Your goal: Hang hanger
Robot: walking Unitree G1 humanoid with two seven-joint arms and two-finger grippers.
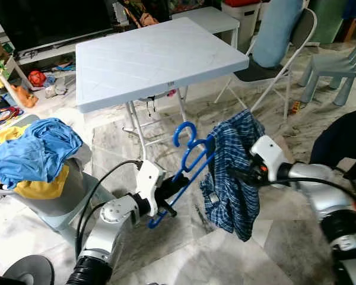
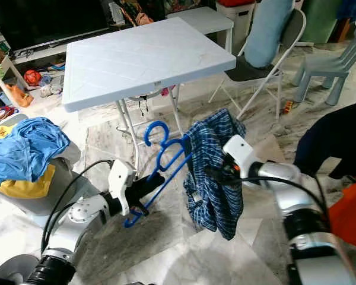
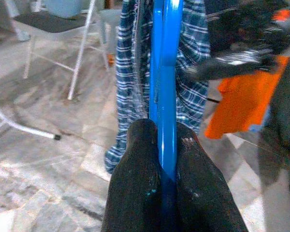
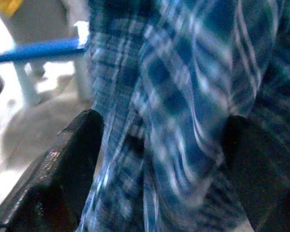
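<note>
Your left gripper (image 1: 173, 189) is clenched on the lower end of the blue hanger (image 1: 187, 163); in the left wrist view the two black fingers (image 3: 135, 183) press against either side of the blue bar with no gap. The hanger is held in the air in front of you, above the marble floor (image 1: 190, 249) and near the folding table (image 1: 154, 59). Its long axis runs on a slant, from low and near at the gripper up and away to the right, and the hook points upward toward the table's near edge.

The plaid shirt (image 1: 232, 172) hangs off the hanger's upper right part, draping straight down. Your right gripper (image 1: 240, 176) is at the shirt from the right side. In the right wrist view its fingers (image 4: 58, 164) stand spread wide with the plaid cloth bunched between them, so it is not clamped.

To your left, a grey bin (image 1: 53, 196) holds a heap of blue and yellow clothes (image 1: 32, 151). A folding chair (image 1: 273, 65) stands far right of the table.
</note>
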